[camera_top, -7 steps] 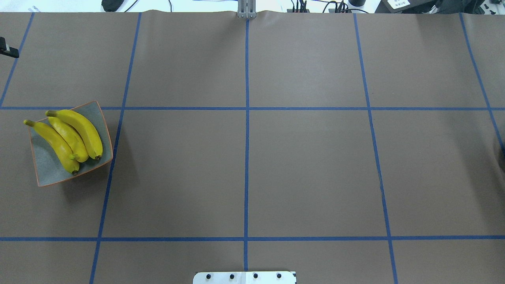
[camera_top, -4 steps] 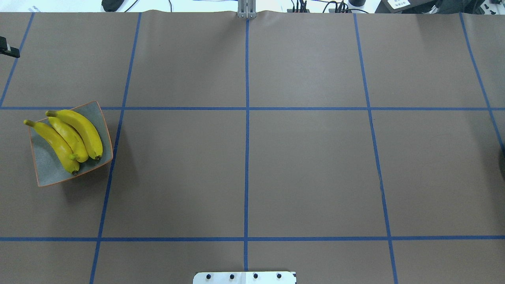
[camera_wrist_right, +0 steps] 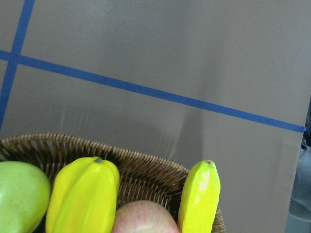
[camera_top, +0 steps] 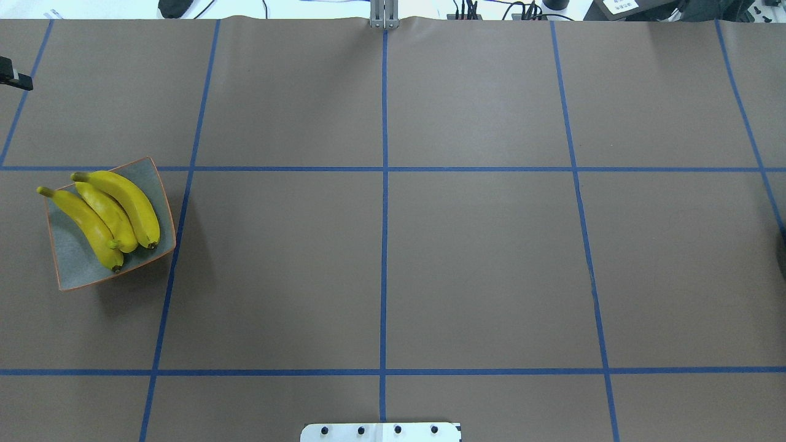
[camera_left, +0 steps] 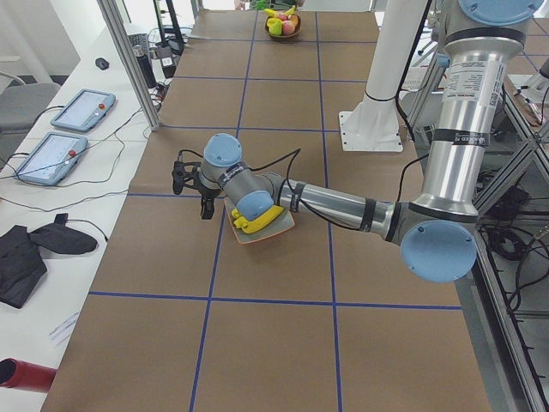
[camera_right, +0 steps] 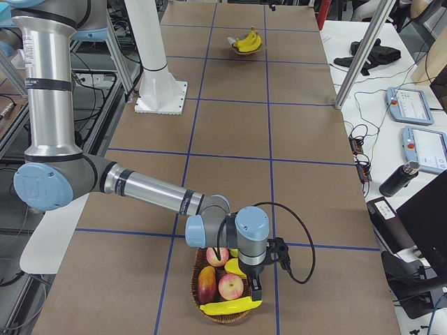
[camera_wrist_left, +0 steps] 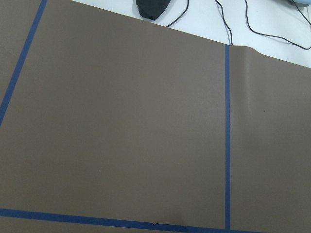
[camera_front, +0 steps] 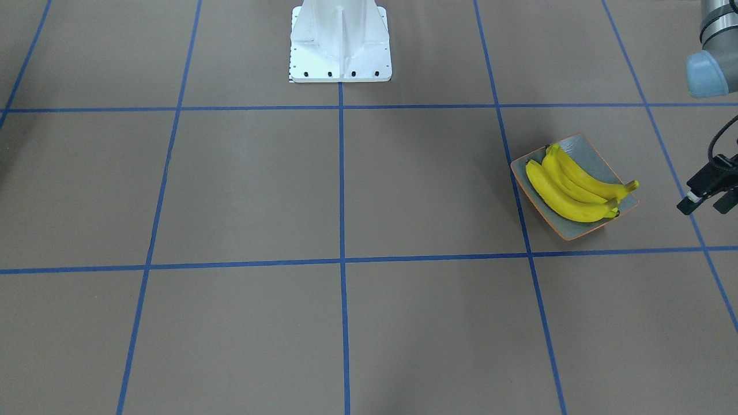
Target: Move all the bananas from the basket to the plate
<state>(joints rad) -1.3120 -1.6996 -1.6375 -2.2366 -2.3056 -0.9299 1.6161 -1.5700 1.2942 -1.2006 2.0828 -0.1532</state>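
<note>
Exterior right shows basket [camera_right: 230, 319] w/ banana [camera_right: 223, 307], unseen overhead; left tool [camera_front: 708, 203] open, right tool [camera_right: 256, 294] open.

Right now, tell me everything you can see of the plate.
The plate is a shallow rectangular dish, grey-blue inside, with a thin orange-brown rim and upturned edges. It looks like glazed ceramic. It rests on the brown table at the robot's far left, turned askew to the blue grid tape. Three bananas lie side by side on it, leaving one end bare. The left gripper hangs off to its side and does not touch it.
</note>
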